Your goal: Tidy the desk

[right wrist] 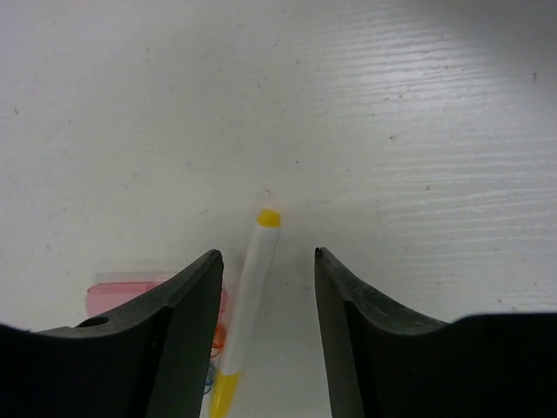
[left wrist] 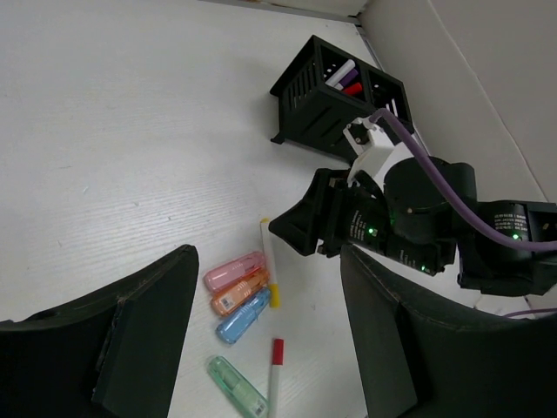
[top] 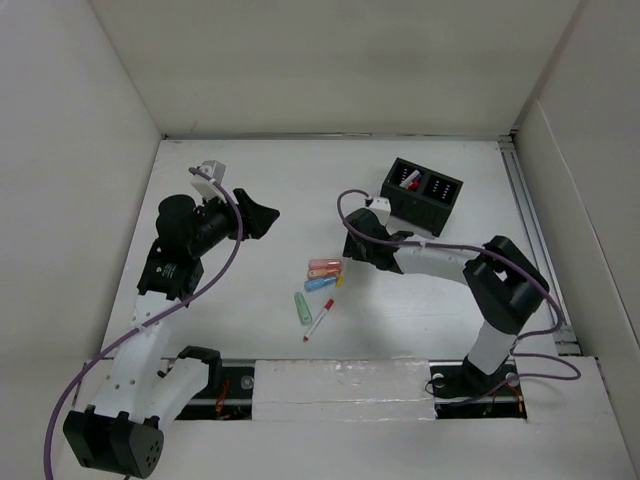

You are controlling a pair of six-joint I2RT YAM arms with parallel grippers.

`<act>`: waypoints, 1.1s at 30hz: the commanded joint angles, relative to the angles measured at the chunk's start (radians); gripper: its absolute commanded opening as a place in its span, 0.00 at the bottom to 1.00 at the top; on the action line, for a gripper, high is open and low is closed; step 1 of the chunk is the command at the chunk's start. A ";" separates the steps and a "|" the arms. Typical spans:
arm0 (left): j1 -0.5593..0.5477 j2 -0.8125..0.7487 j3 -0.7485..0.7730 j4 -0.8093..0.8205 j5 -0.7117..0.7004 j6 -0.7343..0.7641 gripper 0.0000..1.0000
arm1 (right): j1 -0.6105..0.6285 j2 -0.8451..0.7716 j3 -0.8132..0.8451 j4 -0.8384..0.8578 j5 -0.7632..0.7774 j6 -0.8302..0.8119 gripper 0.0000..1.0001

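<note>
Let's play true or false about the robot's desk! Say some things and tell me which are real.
1. The right gripper is open, with the yellow-tipped pen between its fingers. True.
2. The black organizer box is empty. False: markers stick out of one compartment.
3. The red-capped marker lies on the desk beside the green highlighter. True.
4. The left gripper is holding the pink highlighter. False: it is open and holds nothing, and the pink highlighter lies on the desk.
</note>
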 commanded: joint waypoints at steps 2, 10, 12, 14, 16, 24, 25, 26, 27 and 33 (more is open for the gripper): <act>0.003 -0.010 0.005 0.049 0.013 -0.002 0.63 | 0.010 0.047 0.058 0.006 -0.018 -0.008 0.51; 0.003 -0.007 0.008 0.043 0.011 0.001 0.63 | 0.020 0.120 0.101 -0.066 0.031 0.017 0.35; 0.003 -0.010 0.008 0.042 0.008 0.003 0.63 | 0.020 0.120 0.102 -0.100 0.041 0.024 0.29; 0.003 -0.004 0.015 0.037 0.004 0.006 0.63 | 0.020 0.111 0.093 -0.123 0.058 0.034 0.28; 0.003 -0.002 0.012 0.037 0.008 0.006 0.63 | 0.020 0.091 0.081 -0.138 0.066 0.040 0.28; 0.003 -0.004 0.011 0.037 0.010 0.006 0.63 | 0.020 0.048 0.015 -0.157 0.049 0.051 0.40; 0.003 -0.004 0.014 0.039 -0.002 0.007 0.63 | 0.020 0.051 0.013 -0.158 0.048 0.054 0.39; 0.003 -0.001 0.017 0.036 -0.004 0.007 0.63 | 0.020 0.052 0.013 -0.158 0.045 0.057 0.35; 0.003 0.004 0.018 0.032 -0.003 0.007 0.63 | 0.020 0.051 0.007 -0.150 0.032 0.052 0.32; 0.003 -0.008 0.014 0.034 -0.012 0.007 0.63 | 0.020 0.040 0.001 -0.108 0.015 0.029 0.06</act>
